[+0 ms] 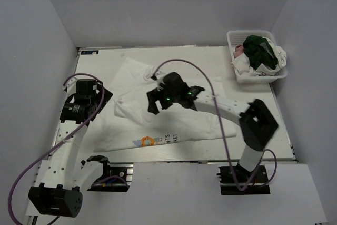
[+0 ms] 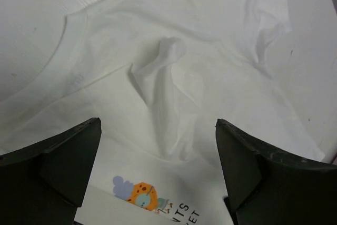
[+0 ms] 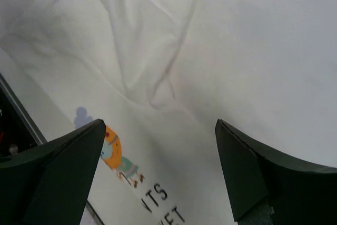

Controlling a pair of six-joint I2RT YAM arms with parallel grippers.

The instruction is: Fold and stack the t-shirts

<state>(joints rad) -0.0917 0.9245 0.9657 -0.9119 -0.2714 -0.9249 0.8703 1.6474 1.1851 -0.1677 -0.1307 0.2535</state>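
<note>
A white t-shirt [image 1: 174, 119] with a small multicoloured graphic [image 1: 147, 142] and dark lettering lies spread and wrinkled on the table. My right gripper [image 1: 158, 98] is open and empty above its middle. In the right wrist view the graphic [image 3: 113, 154] lies by the left finger, and the gripper [image 3: 160, 172] holds nothing. My left gripper [image 1: 89, 90] is open at the shirt's left side. The left wrist view shows the gripper [image 2: 158, 172] open over the graphic [image 2: 138, 193], a raised wrinkle [image 2: 163, 77] and the collar [image 2: 68, 25]. A dark green shirt [image 1: 260, 51], a pink shirt [image 1: 239, 51] and white cloth [image 1: 242, 66] lie bunched in the basket.
The white lattice basket [image 1: 247, 33] stands at the back right corner of the table. Grey walls close in the left, back and right sides. The table's front rail [image 3: 10, 119] shows dark at the left of the right wrist view.
</note>
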